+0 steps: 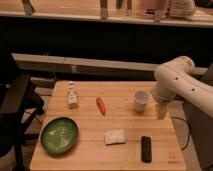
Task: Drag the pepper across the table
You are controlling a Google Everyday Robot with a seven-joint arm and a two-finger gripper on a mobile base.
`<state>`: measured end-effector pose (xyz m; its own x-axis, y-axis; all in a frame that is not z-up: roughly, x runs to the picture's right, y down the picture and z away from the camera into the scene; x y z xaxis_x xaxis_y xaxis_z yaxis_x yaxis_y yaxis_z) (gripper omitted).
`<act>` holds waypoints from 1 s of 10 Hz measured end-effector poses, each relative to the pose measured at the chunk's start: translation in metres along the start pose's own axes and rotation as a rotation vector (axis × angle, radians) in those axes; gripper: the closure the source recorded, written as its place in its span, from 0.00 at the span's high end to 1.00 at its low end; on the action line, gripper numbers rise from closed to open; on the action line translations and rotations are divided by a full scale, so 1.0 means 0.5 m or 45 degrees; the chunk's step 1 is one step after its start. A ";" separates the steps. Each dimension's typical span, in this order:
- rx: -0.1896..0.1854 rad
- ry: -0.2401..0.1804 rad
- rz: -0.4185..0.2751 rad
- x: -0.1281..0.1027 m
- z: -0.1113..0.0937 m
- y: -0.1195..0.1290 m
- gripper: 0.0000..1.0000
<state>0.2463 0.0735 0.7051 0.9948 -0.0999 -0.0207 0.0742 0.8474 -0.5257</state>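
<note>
Camera view: the square light-wood counter (90, 122) fills the lower middle of the frame, its plank grain running left to right. The pepper (101, 105) lies flat on it a little above and left of the counter's centre. It is a slender red-orange piece set on a slight diagonal, its upper end leaning to the left, with bare wood all round it.

A small white bottle (73, 95) stands upright to the pepper's left, near the counter's upper left corner. To the pepper's right, with open wood between them, stands a white cup (141, 101), mouth up. A green bowl (59, 135) sits at the lower left of the counter. A pale flat block (115, 137) lies below the pepper in the lower middle, and a black bar-shaped item (146, 148) lies lengthwise near the lower right, just right of the block.

The white arm (180, 82) comes in from the right edge of the frame and bends down over the counter's right side. The end effector (161, 111) hangs from it pointing down, just beside the cup on its right and well apart from the pepper. Whether it is wide or narrow cannot be told, and it holds nothing that shows. Whether its tip touches the wood cannot be told either.

A dark chair (15, 110) stands off the counter's left edge.
</note>
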 end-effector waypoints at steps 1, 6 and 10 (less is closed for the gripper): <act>0.002 0.006 -0.013 0.000 -0.001 -0.001 0.80; 0.007 0.022 -0.110 -0.046 -0.005 -0.023 0.80; 0.012 0.043 -0.207 -0.107 -0.003 -0.050 0.80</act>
<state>0.1911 0.0570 0.7181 0.9666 -0.2537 0.0357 0.2352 0.8236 -0.5161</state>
